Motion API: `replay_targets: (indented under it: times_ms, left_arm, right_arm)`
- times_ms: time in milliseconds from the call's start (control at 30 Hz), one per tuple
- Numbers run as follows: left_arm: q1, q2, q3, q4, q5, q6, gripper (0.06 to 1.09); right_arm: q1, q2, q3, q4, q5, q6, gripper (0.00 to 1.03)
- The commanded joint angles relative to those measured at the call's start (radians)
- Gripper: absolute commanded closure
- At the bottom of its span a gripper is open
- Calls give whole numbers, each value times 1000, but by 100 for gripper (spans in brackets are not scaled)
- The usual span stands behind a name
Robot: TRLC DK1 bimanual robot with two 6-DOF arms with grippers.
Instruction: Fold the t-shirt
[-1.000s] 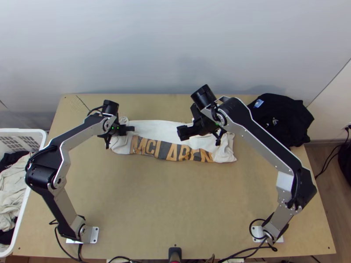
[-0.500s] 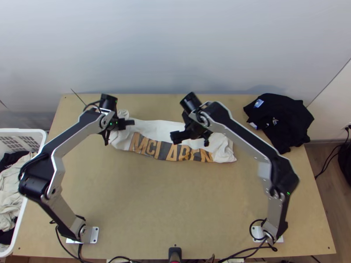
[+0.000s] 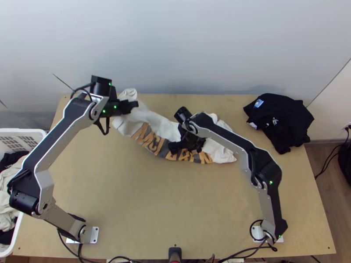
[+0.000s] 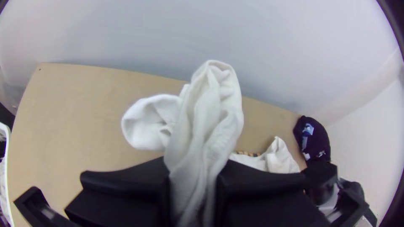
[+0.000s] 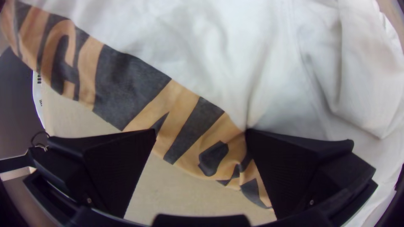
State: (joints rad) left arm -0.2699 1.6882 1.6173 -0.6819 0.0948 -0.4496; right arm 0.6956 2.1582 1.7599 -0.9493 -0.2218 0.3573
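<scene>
At the shirt's left end in the top view is my left gripper [image 3: 131,106], lifted with a bunch of white cloth. In the left wrist view the left gripper [image 4: 193,185] is shut on that bunch, which sticks up between its fingers. The white t-shirt [image 3: 159,123] lies as a long folded strip with an orange and dark lettered band, its left end raised and slanting. Over the strip's middle is my right gripper [image 3: 172,147]. The right wrist view has the right gripper [image 5: 201,131] open, with the shirt's lettered band [image 5: 189,122] running between its fingers.
A dark garment heap [image 3: 281,120] lies at the table's back right. A white basket [image 3: 22,219] of clothes stands off the left edge. The wall rises behind the table [image 3: 145,206], whose front part is bare wood.
My left gripper has moved up and back, pulling the shirt's left end off its earlier line. The right gripper has come down toward the table, onto the lettered band.
</scene>
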Motion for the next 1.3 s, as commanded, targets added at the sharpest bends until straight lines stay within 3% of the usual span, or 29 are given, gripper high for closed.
replay_targets:
  times_ms: [0, 133, 300, 467, 733, 933, 1133, 1267]
  left_arm:
    - [-31, 19, 119, -67, 52, -26, 104]
    - [-57, 71, 207, -123, 82, -43, 104]
    - [-88, 120, 265, -127, 106, -51, 104]
    - [-155, 174, 320, -102, 114, -78, 104]
    - [-307, 329, 412, -18, 33, -74, 104]
    - [-425, 510, 622, -33, 22, -86, 104]
    - [-519, 608, 665, -4, 10, -107, 104]
    - [-549, 662, 665, 59, -64, -153, 104]
  right_arm:
    - [-19, 29, -66, 63, -21, -1, 4]
    - [-53, -24, -69, 58, -54, 0, 4]
    - [-153, -256, -50, 26, -113, 3, 4]
    - [-202, -463, 21, -115, -152, -1, 4]
    - [-311, -629, 142, -227, -151, 58, 4]
    - [-403, -730, 24, -236, -146, 65, 4]
    - [-479, -773, -40, -236, -139, 66, 4]
    - [-498, -804, -97, -236, -133, 65, 4]
